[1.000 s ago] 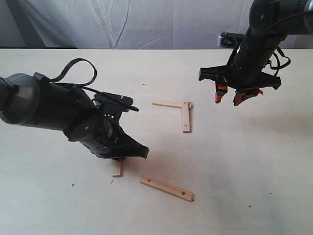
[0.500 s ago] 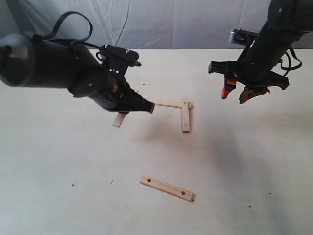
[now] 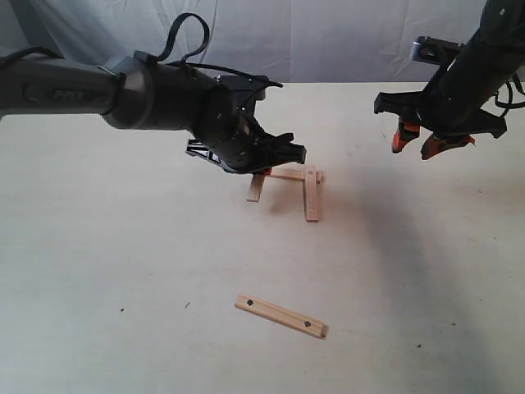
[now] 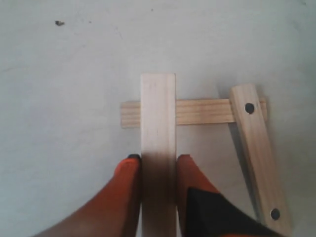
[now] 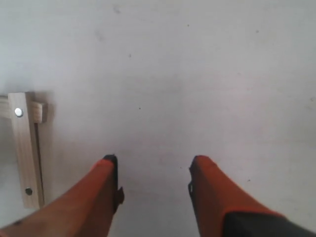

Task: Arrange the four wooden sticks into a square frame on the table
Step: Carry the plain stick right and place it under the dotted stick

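My left gripper (image 3: pixel 264 168) (image 4: pixel 158 160) is shut on a pale wooden stick (image 3: pixel 256 189) (image 4: pixel 158 123), held just above the table (image 3: pixel 98 271). This stick crosses over the left end of a flat-lying stick (image 3: pixel 283 174) (image 4: pixel 197 112). A third stick (image 3: pixel 311 194) (image 4: pixel 257 158) (image 5: pixel 24 148), with dark dots at its ends, overlaps the flat one's right end, making an L. The fourth stick (image 3: pixel 280 316) lies apart near the front. My right gripper (image 3: pixel 426 141) (image 5: pixel 153 165) hangs open and empty over bare table at the right.
A white cloth backdrop (image 3: pixel 328 33) rises behind the table's far edge. My bulky black left arm (image 3: pixel 123 94) reaches in from the left above the table. A few tiny dark specks (image 3: pixel 121 310) dot the surface.
My left gripper has lifted the stick from the front left, carried it back and right, and brought it over the L's left end. The right gripper drew away to the right.
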